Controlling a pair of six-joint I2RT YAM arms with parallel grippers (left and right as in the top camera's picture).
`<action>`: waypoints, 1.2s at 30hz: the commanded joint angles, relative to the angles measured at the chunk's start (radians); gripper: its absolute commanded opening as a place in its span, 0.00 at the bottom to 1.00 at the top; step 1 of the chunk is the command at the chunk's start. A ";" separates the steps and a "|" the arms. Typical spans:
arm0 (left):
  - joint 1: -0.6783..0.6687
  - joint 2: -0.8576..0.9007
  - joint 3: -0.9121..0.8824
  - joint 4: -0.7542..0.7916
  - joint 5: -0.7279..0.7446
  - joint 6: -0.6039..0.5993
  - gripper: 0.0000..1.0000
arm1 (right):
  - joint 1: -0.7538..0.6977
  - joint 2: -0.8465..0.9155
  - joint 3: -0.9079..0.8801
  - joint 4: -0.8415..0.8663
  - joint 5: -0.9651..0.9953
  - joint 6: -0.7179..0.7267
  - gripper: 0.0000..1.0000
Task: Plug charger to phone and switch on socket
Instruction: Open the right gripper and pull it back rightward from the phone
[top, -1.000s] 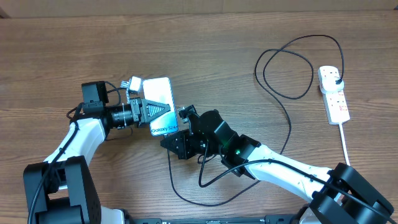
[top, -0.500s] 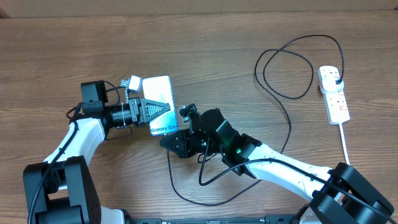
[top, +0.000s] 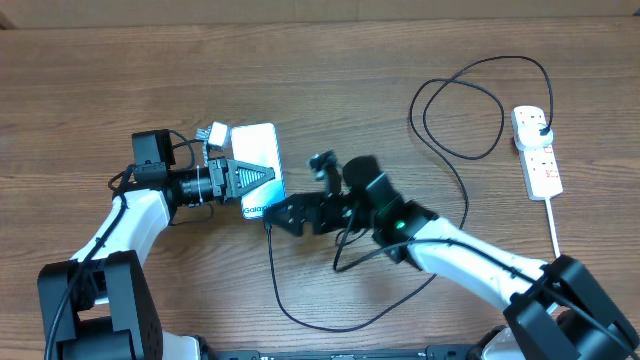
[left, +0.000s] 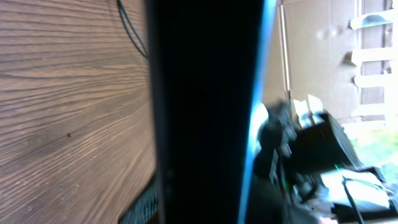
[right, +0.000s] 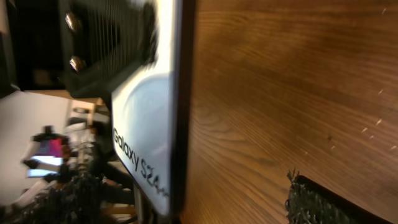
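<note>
Item 1. My left claw (top: 258, 177), left of centre on the counter (top: 330, 70): pressed together on the phone (top: 255, 148), one finger lying dark across the lit screen. In the left wrist view the phone (left: 205, 112) fills the middle as a dark slab seen edge-on, with a thin blue glow down one side.

Item 2. The phone: pinched by that claw, screen lit pale blue, its lower end with the "Galaxy" lettering turned toward my right claw. In the right wrist view it (right: 146, 124) stands edge-on over the wood.

Item 3. My right claw (top: 278, 215), just below the phone's lower end: spread, holding nothing. A dark ribbed pad (right: 311, 202) sits far at the lower right corner of its own view, well apart from the phone's edge.

Item 4. The charger (top: 465, 200): thin black cable. One end meets the phone's lower end beside my right claw; whether the tip is seated, I cannot tell. It sweeps down, right and up into loops, its black plug in the socket.

Item 5. The socket (top: 540, 160), far right: white strip, red-marked switches, position unreadable; white cord (top: 555, 225) trailing down.
</note>
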 joint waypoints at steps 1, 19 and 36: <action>-0.006 -0.021 -0.001 0.007 0.124 0.023 0.04 | -0.081 -0.019 0.022 0.027 -0.239 -0.026 1.00; -0.097 -0.021 -0.001 0.042 0.124 -0.085 0.04 | -0.124 -0.019 0.022 0.103 -0.375 -0.019 0.64; -0.140 -0.036 -0.001 0.478 0.124 -0.448 0.04 | -0.161 -0.019 0.022 0.126 -0.409 -0.023 0.68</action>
